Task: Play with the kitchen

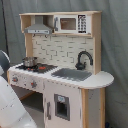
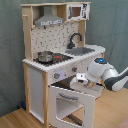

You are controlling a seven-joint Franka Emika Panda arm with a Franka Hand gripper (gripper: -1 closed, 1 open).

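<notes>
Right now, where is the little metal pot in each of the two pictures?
First exterior view: the metal pot sits on the stovetop at the first exterior view's left, under the grey hood.
Second exterior view: the pot sits on the stovetop left of centre, again under the hood.
Shared landmark: the black faucet stands by the sink, to the right of the pot in both exterior views.
</notes>
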